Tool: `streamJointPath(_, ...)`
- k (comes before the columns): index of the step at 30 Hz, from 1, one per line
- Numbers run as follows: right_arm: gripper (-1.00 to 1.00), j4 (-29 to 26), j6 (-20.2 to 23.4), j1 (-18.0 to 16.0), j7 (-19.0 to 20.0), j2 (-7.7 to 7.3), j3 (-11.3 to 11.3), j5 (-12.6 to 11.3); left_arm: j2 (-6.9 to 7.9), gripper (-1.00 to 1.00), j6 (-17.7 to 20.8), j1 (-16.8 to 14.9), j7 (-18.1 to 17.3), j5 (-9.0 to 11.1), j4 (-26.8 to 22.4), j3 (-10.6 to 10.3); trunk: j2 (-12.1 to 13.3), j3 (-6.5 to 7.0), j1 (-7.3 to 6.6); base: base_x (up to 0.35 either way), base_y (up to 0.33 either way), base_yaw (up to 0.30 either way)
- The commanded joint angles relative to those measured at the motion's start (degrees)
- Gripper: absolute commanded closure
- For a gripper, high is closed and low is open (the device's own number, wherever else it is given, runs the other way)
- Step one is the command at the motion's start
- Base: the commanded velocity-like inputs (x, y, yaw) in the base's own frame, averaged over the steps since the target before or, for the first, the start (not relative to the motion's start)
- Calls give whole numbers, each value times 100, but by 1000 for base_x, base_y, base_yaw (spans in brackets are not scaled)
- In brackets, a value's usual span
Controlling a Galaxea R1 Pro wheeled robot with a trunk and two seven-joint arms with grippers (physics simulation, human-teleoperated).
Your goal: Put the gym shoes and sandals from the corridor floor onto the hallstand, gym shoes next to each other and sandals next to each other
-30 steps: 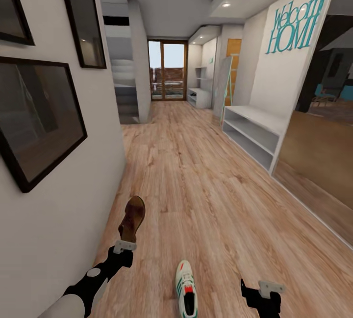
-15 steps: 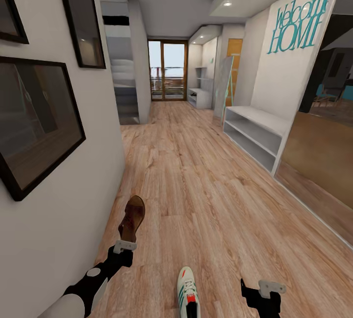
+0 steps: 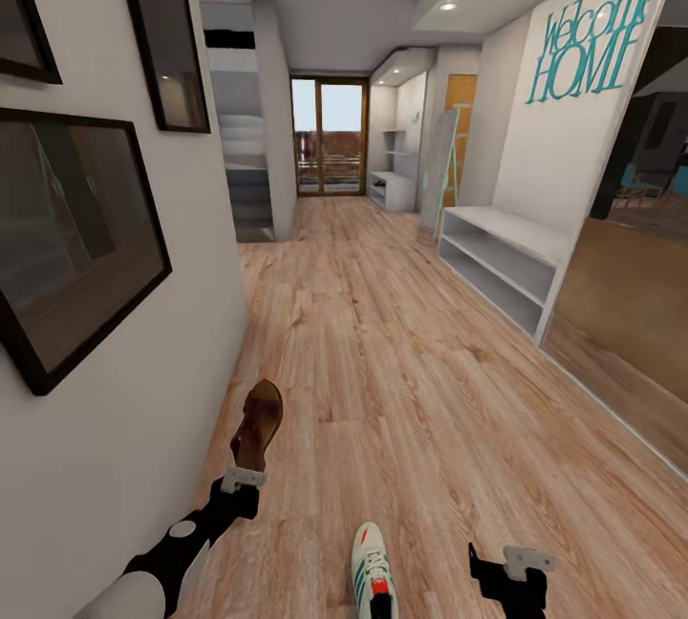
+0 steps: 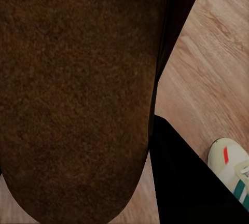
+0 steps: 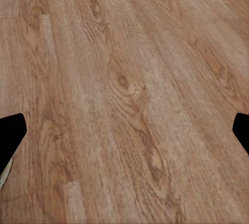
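Head view is showing a flat brown sandal with a dark sole [image 3: 258, 423] being carried in the left gripper [image 3: 244, 480], its fingers closed on the heel end and the toe pointing up the corridor. In the left wrist view that sandal [image 4: 78, 94] is sitting close against the lens, brown footbed facing the camera. A white gym shoe with green stripes and a red-orange tongue patch [image 3: 373, 573] is lying on the light brown wood-plank corridor floor [image 3: 401, 390] between the two arms; it is also peeking into the left wrist view [image 4: 233, 169]. The right gripper [image 3: 508, 569] is carrying nothing, and in the right wrist view its fingertips [image 5: 11, 133] are standing wide apart over bare planks.

By my judgement the task is barely under way: one sandal is in hand, one trainer is waiting on the floor.

The pale grey hallstand with floating shelves [image 3: 394, 181] is standing far down the corridor by the glass door [image 3: 330, 137]. A plain white low shelf unit [image 3: 497, 261] is lining the nearer right wall under teal lettering, and dark picture frames [image 3: 81, 237] are hanging close on the left wall, narrowing the passage.
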Motion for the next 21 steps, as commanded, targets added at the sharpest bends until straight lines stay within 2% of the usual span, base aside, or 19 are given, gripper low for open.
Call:
streamJointPath(1, -100, 6, -13, -5, -1, 17, -35, 63, -13, 100, -12, -22, -26, -66, -18, 45, -2, -6, -1, 1, 2, 6)
streamJointPath(3, -100, 6, -5, -5, 1, 51, -30, 64, -33, 100, -5, -47, -23, -65, -31, 31, -2, -6, -1, 1, 1, 4)
streamJointPath(7, -100, -4, 45, -5, -11, 297, 98, 74, -161, 100, 56, -175, -9, -60, -57, 2, -2, -6, -1, 0, 1, 2)
streamJointPath(8, -100, -14, 92, -5, -23, 428, 203, 81, -231, 100, 75, -288, -3, -59, -60, -1, -2, -6, -1, 0, 0, 0)
streamJointPath(10, -100, -20, 166, -5, -33, 549, 338, 85, -291, 100, 103, -422, 1, -57, -61, -3, -2, -6, -1, 0, 0, 0)
streamJointPath(11, -100, -27, 271, -5, -42, 658, 498, 88, -349, 100, 173, -562, 4, -54, -59, -5, -2, -6, -1, 0, 0, 0)
streamJointPath(13, -100, -36, 416, -5, -52, 747, 671, 85, -418, 100, 302, -701, 6, -54, -57, -5, -2, -6, -1, 0, 0, 0)
streamJointPath(14, -100, -49, 592, -8, -66, 810, 837, 77, -498, 100, 475, -838, 5, -55, -59, -6, -2, -6, -1, 0, 0, 0)
streamJointPath(17, -100, -69, 1005, -9, -124, 881, 1060, 58, -647, 100, 852, -1100, -3, -57, -61, -7, -2, -6, -1, 0, 0, 0)
streamJointPath(21, -100, -80, 1542, -30, -191, 924, 1179, 41, -792, 100, 1178, -1403, -13, -57, -63, -7, -2, -6, -1, 0, 0, 0)
